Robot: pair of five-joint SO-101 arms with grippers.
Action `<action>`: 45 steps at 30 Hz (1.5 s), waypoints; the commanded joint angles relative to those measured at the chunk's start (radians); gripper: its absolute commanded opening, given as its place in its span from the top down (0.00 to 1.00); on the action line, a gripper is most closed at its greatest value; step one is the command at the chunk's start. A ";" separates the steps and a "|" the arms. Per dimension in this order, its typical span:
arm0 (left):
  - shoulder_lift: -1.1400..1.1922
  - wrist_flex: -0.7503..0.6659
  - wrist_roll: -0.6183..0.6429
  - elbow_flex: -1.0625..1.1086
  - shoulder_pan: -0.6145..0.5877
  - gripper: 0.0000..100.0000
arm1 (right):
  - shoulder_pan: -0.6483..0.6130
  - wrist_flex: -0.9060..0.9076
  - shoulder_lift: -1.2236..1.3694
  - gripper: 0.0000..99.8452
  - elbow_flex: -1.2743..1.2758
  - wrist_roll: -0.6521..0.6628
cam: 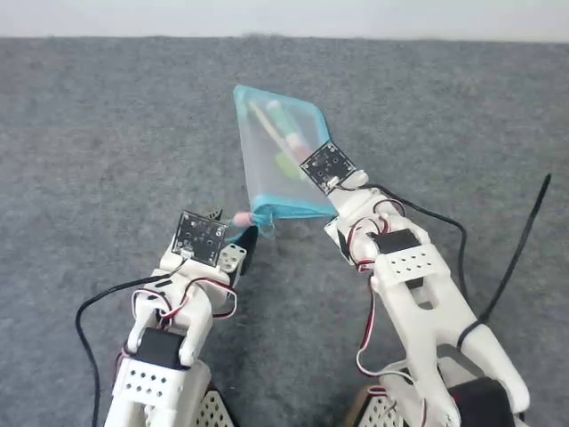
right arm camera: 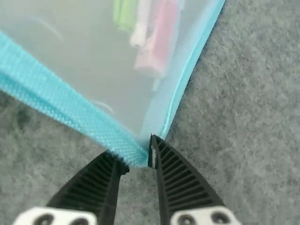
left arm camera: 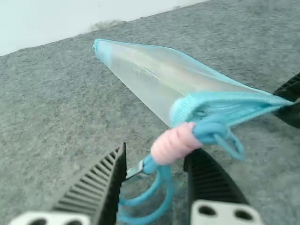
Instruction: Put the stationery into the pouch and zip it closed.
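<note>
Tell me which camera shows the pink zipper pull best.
Left wrist view: the pink bead zipper pull sits close up between the left hand's fingers. The high view shows it as a pink speck; the right wrist view faces the translucent blue pouch's opposite corner.

White arms (cam: 427, 294), black ribbed tools (right arm camera: 138, 154)

— What is the counter (cam: 107, 124) like?
— Grey and felt-like all over. It runs back to a pale wall (cam: 284, 16) at its far edge.
— What lies on it?
— A see-through pouch (cam: 267, 169) with blue edging, near the middle. One corner points away toward the wall. It does not rest fully flat.
— Anything else?
— A black cable (cam: 82, 320) loops over the felt at the near left. A second cable (cam: 524, 240) crosses it at the right.
</note>
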 commanded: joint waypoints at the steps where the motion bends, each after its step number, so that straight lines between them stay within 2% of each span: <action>1: -0.020 -0.003 -0.017 -0.038 0.008 0.79 | 0.010 0.035 -0.116 0.89 -0.003 -0.028; 4: -0.020 -0.003 -0.018 -0.039 0.008 0.79 | 0.002 0.093 -0.183 0.85 -0.003 -0.029; 7: -0.020 -0.002 -0.018 -0.041 0.006 0.79 | -0.013 0.119 -0.237 0.85 0.020 -0.029; 14: -0.021 0.120 -0.018 -0.094 0.017 0.79 | -0.027 0.117 -0.314 0.84 0.048 -0.029; 17: -0.021 0.130 -0.020 -0.099 0.017 0.79 | -0.027 0.119 -0.315 0.84 0.049 -0.063; 22: -0.021 0.135 -0.020 -0.108 0.009 0.73 | -0.025 0.120 -0.323 0.84 0.051 -0.080; 34: -0.021 0.161 -0.043 -0.125 0.005 0.77 | -0.019 0.113 -0.328 0.84 0.092 -0.083; 40: -0.021 0.166 -0.041 -0.154 -0.058 0.78 | -0.019 0.120 -0.328 0.85 0.094 -0.084; 45: -0.023 0.163 -0.034 -0.160 -0.109 0.79 | -0.018 0.120 -0.328 0.97 0.094 -0.084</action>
